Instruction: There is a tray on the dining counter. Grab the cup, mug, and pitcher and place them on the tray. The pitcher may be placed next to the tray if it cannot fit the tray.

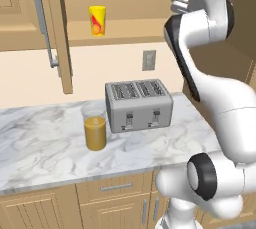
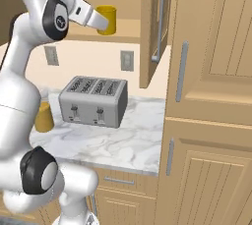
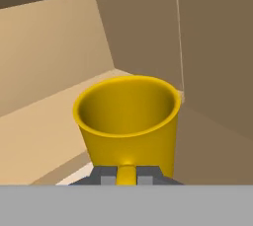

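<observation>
I've got the gripper clenched on the handle of the mug, one finger pad either side of it, up inside the open wall cabinet.

From the right base view the mug sits on the cabinet shelf with the hand reaching in from the left. I can't tell yet whether it's touching the shelf or lifted.

My plan for this step: lift a touch, then draw straight back out along the approach line, keeping the rim level. I judge the handle grip leaves the body free to swing, so I'll go slow and avoid wrist rolls. Watch the open cabinet door on the way out.

The mug is squat, plain amber-yellow, empty inside, walls tapering slightly to the base.

The cup stands further along the same shelf, yellow with a red print. The pitcher is on the worktop just beside the toaster, juice filling most of it.
</observation>
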{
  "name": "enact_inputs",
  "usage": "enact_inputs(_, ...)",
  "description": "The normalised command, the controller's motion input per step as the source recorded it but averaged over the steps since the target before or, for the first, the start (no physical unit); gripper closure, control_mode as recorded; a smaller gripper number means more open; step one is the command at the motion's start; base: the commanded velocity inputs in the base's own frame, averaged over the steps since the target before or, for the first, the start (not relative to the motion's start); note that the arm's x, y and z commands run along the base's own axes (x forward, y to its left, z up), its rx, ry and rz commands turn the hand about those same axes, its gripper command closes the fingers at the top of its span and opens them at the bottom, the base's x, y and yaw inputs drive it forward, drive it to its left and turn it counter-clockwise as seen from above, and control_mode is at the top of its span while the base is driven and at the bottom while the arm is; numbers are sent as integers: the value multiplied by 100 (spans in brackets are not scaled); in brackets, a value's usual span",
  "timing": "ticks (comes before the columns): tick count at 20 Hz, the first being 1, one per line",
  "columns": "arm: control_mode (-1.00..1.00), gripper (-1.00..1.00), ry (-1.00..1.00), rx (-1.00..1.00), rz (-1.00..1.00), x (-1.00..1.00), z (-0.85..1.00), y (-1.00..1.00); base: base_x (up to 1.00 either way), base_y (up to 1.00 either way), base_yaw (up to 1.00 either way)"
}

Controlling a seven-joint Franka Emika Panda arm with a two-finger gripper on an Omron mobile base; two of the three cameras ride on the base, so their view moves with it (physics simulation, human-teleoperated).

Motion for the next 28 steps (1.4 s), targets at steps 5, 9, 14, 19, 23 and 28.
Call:
enact_inputs(5,-100,100,0,-3,0,-100,0,16,0,0,0)
enact_inputs(9,-100,100,0,-2,1,-100,-3,1,0,0,0)
enact_inputs(14,-100,100,3,0,18,-96,-54,-1,0,0,0)
enact_inputs(19,-100,100,5,-8,45,-100,-66,2,0,0,0)
enact_inputs(23,-100,100,-2,-30,51,-65,-75,0,0,0,0)
enact_inputs(28,-100,100,-13,-20,29,-12,-21,11,0,0,0)
